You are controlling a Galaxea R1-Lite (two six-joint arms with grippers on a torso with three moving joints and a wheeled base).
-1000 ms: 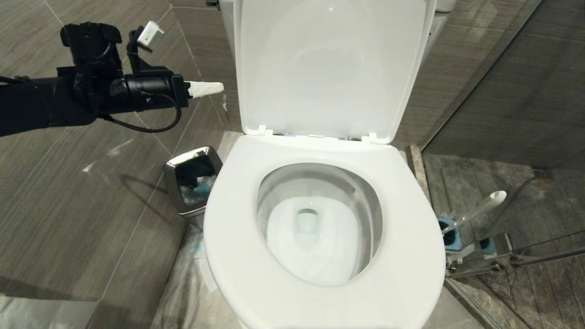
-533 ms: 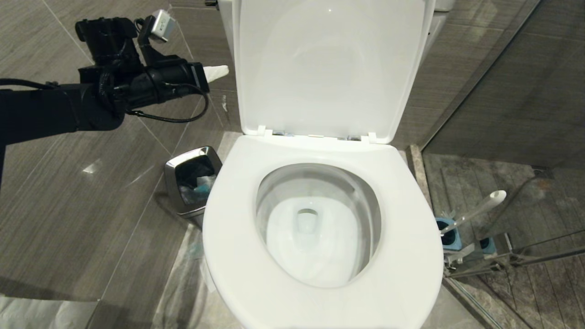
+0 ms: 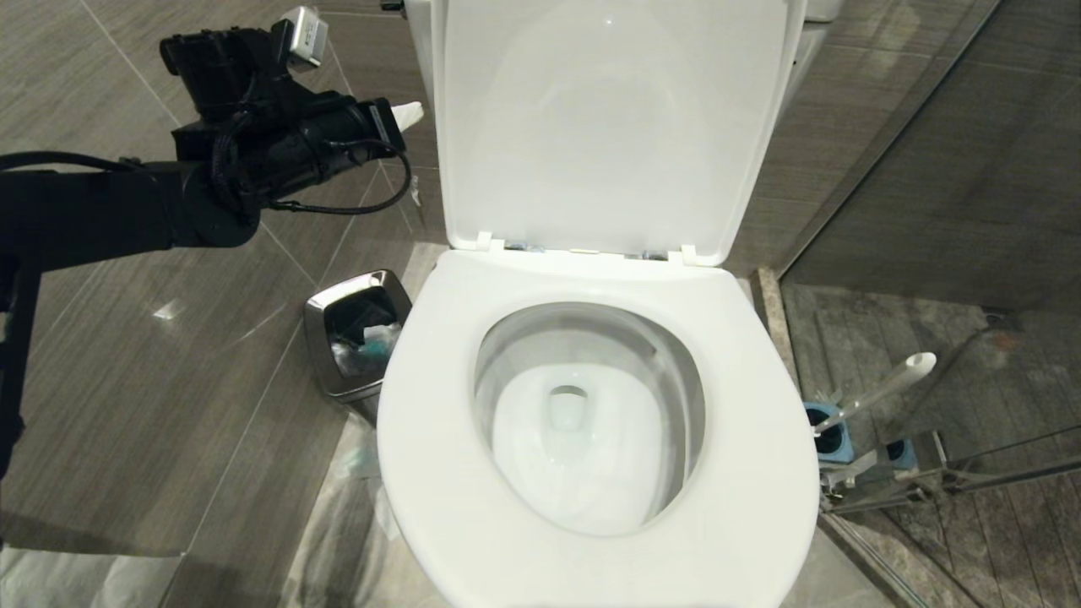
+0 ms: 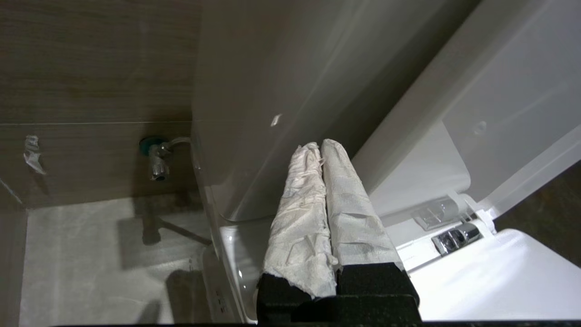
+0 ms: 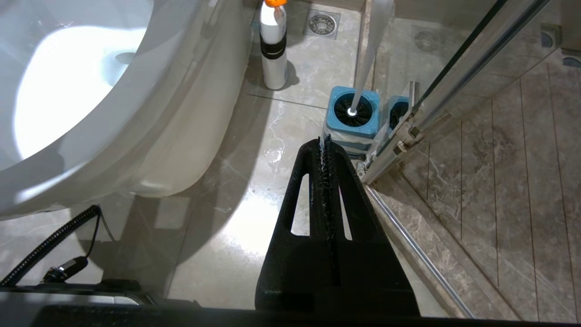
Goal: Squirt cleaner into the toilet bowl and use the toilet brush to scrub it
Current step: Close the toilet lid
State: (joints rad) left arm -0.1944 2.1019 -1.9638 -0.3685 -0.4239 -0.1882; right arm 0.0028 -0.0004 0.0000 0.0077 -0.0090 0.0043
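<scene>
While the closed left gripper (image 3: 410,114) hovers beside the lid (image 3: 608,127), the toilet brush (image 3: 878,393) stands well apart.

Glossy white ceramic toilet bowl (image 3: 583,439), smooth plastic seat (image 3: 439,439); shiny steel bin (image 3: 325,355) at centre left; left gripper (image 4: 320,147) fingers wrapped in crinkled white paper.

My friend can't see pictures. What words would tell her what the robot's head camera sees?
A white toilet bowl sits open, its seat down and lid up. The robot's left gripper, shut and wrapped in white paper, is raised beside the lid. A steel bin stands left of the toilet; the toilet brush stands in its blue holder on the right.
</scene>
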